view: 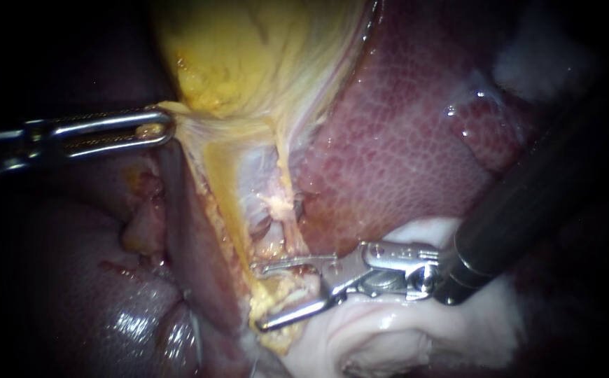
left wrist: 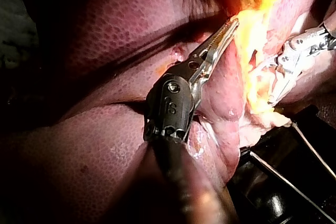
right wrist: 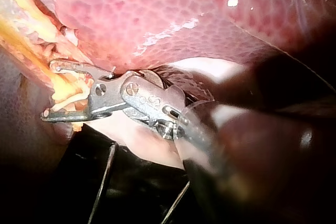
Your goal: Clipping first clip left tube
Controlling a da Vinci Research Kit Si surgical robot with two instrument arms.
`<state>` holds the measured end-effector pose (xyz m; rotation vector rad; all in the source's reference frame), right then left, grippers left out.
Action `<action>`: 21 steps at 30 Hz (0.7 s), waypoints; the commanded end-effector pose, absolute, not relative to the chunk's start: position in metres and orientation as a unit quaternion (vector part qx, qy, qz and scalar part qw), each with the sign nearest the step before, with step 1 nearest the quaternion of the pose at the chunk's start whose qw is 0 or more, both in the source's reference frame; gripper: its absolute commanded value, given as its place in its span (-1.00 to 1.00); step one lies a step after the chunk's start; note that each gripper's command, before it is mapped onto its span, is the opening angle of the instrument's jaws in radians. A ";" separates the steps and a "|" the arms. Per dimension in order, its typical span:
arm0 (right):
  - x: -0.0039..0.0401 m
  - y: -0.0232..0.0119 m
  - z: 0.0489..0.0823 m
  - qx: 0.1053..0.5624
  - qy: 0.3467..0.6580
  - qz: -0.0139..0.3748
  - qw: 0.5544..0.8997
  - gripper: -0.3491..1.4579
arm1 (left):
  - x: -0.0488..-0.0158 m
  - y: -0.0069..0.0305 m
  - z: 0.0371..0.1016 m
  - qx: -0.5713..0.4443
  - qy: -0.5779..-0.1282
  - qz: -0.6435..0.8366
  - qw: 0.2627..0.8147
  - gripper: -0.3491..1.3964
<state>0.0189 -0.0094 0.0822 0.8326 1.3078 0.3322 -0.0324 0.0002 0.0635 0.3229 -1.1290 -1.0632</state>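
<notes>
the right instrument (view: 259,297) comes in low from the right, shaft lying over the liver (view: 402,140), and its jaws stand apart, one on each side of the left tube (view: 229,227), not closed on it. that tube is the yellow strand running down from the gallbladder (view: 248,56) toward the lower middle of the endoscope view. its long axis lies nearly crosswise to the jaws, so it sits square in the gap; the right wrist view shows the same yellow strand between the two tips. the left instrument (view: 166,126) is well apart, up the strand, with its jaws clamped together on the gallbladder's lower edge, drawing it taut. the right instrument is the nearer one, and closing looks like the move left. i cannot tell whether a clip sits in its jaws.
</notes>
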 end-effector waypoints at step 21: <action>0.0173 -0.0078 0.0807 0.378 0.587 0.154 0.699 0.05 | -0.0324 0.0002 0.0633 0.145 -0.507 -0.478 0.702 -1.00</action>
